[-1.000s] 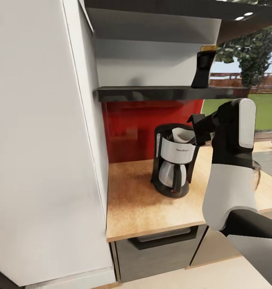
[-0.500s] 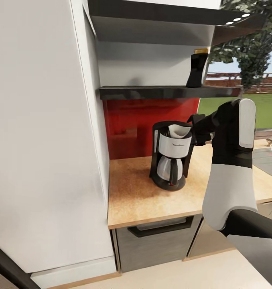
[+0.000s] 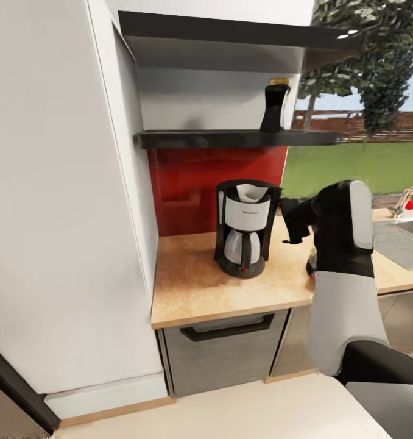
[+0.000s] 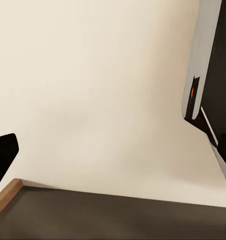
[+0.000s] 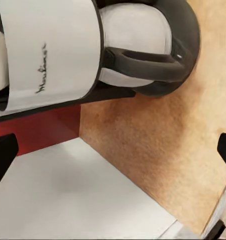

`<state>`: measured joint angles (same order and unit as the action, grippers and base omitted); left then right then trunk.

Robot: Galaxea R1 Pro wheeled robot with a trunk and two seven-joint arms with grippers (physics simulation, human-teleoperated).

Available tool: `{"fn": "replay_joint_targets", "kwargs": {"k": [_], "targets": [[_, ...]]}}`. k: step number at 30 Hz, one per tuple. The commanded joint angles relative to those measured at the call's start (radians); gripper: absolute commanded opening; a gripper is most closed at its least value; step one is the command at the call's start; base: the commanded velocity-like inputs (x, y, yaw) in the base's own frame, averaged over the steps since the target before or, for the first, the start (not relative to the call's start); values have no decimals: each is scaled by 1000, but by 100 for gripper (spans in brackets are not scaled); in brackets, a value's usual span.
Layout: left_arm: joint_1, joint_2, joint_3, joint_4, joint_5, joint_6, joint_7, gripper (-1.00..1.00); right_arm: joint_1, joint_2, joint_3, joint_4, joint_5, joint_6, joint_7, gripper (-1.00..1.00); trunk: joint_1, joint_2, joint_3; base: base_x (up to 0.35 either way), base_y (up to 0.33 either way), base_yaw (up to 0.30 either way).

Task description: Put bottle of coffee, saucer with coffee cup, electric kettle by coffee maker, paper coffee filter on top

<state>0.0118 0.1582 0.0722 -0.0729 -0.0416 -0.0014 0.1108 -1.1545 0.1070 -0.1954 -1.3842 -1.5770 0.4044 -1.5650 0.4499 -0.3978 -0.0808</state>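
Holding your right claw (image 3: pixel 293 227) just right of the coffee maker (image 3: pixel 243 228), released and empty.
Your head view, upper centre, shows the bottle of coffee (image 3: pixel 275 108) on the kitchen shelf (image 3: pixel 231 139) and the paper coffee filter (image 3: pixel 251 192) atop the machine; your right wrist view shows its carafe handle (image 5: pixel 143 64) over the tabletop (image 5: pixel 163 150). Left claw: cannot tell.

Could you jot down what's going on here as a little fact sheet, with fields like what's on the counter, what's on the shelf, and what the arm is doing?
On the countertop: coffee maker
On top of coffee maker: paper coffee filter
On kitchen shelf: bottle of coffee
Right pincer: beside the coffee maker, open, holding nothing
Behind counter: red wall panel
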Motion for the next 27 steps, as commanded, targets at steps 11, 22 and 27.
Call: {"fn": "replay_joint_targets", "kwargs": {"k": [11, 22, 27], "targets": [[-1, -4, 8, -8, -4, 0, 1, 100, 319, 9, 3, -2, -22, 213, -6, 100, 0, -2, -2, -262, -192, 0], [-1, -7, 8, -8, -4, 0, 1, 100, 625, 16, 16, -1, -21, 453, -6, 100, 0, -2, -2, -93, -64, 0], [-1, -8, 8, -9, -4, -3, 2, 100, 747, 13, 17, 26, -21, 543, -6, 100, 0, -2, -2, -4, -2, 0]]}}
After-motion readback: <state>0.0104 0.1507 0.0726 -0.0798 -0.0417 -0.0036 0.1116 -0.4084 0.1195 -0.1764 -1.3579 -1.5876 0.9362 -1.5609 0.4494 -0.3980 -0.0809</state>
